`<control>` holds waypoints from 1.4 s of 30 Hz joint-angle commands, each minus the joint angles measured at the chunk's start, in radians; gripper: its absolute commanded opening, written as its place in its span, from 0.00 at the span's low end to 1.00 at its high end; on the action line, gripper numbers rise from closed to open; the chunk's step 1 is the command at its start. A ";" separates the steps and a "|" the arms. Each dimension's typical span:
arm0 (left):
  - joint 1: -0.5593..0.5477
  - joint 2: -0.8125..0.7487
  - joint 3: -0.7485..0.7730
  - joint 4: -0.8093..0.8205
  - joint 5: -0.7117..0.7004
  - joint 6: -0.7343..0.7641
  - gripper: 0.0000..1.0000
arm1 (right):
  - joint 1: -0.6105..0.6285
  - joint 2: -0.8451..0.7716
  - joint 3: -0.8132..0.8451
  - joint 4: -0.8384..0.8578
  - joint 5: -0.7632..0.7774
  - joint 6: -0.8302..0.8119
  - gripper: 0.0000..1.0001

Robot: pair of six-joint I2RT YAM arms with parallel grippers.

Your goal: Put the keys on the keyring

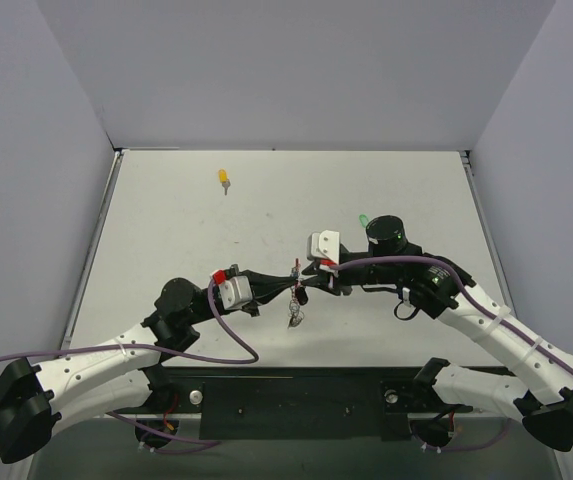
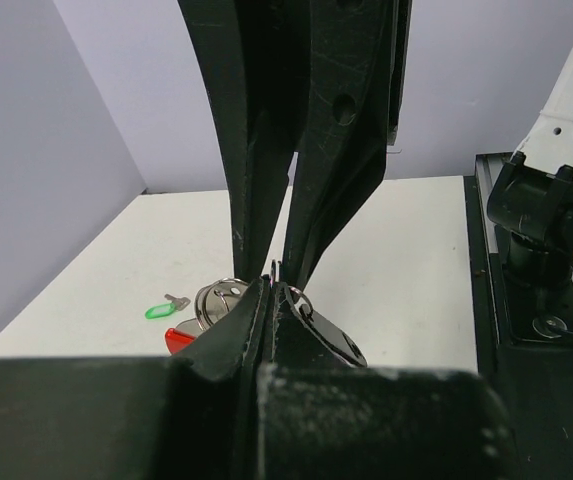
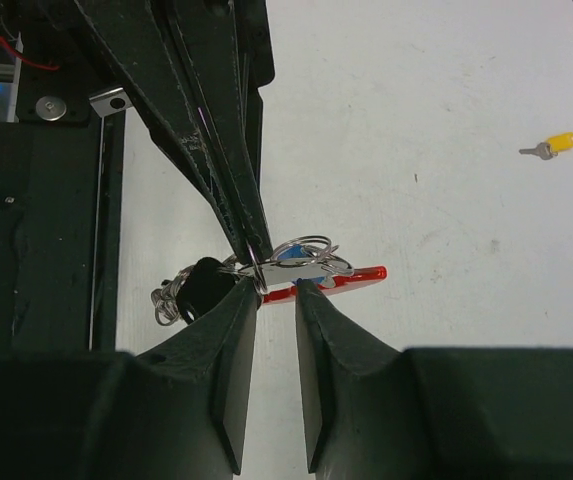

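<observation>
Our left gripper [image 2: 272, 290], fingers pressed together, pinches a silver loop of the keyring [image 3: 311, 262]; our right gripper [image 3: 277, 288], narrowly spread, crowds it tip to tip. We see the green key [image 2: 156, 311] and the yellow key [image 3: 554, 144] lying well apart on the table [image 3: 446, 80].

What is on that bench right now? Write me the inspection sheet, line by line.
Surface: white table, no spills seen.
Job's things: keyring at mid-table between the arms, with blue key and black key bunched by it; yellow key loose at the far left; green key loose beside the right arm.
Clutter: nothing seen.
Grippers: left fingers shut on a silver ring of the keyring; right fingers apart around the bunch, grip unclear.
Cables: purple cables along both arms, off the keys.
Surroundings: grey walls on three sides; black base plate at the near edge.
</observation>
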State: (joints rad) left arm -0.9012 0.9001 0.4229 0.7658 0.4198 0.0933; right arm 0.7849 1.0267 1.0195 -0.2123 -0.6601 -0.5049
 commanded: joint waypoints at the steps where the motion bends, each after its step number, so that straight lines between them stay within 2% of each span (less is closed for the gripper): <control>1: 0.002 -0.003 0.017 0.069 0.022 0.003 0.00 | -0.003 -0.002 0.037 0.048 -0.058 0.003 0.17; 5: 0.001 0.000 0.019 0.064 0.027 -0.001 0.00 | 0.004 -0.002 0.037 0.050 -0.067 -0.009 0.12; 7: 0.002 0.000 0.020 0.064 0.028 -0.003 0.00 | 0.005 -0.002 0.034 0.045 -0.070 -0.015 0.05; 10: 0.001 0.003 0.022 0.061 0.030 -0.001 0.00 | 0.007 -0.002 0.033 0.039 -0.078 -0.029 0.00; 14: 0.001 0.014 0.028 0.046 0.037 -0.001 0.00 | 0.005 -0.007 0.039 0.007 -0.087 -0.064 0.00; 18: -0.001 0.026 0.045 -0.009 0.045 0.014 0.00 | -0.001 -0.011 0.057 -0.103 -0.087 -0.133 0.00; 28: 0.001 0.054 0.112 -0.194 0.100 0.108 0.21 | -0.003 0.007 0.149 -0.441 -0.024 -0.328 0.00; 33: -0.002 0.062 0.134 -0.261 0.122 0.138 0.37 | -0.004 0.045 0.201 -0.574 0.023 -0.402 0.00; 42: -0.018 0.079 0.126 -0.211 0.146 0.106 0.46 | 0.014 0.096 0.241 -0.679 0.103 -0.439 0.00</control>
State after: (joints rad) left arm -0.9073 0.9676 0.5091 0.5117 0.5297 0.2134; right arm 0.7895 1.1095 1.2079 -0.8265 -0.5861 -0.9157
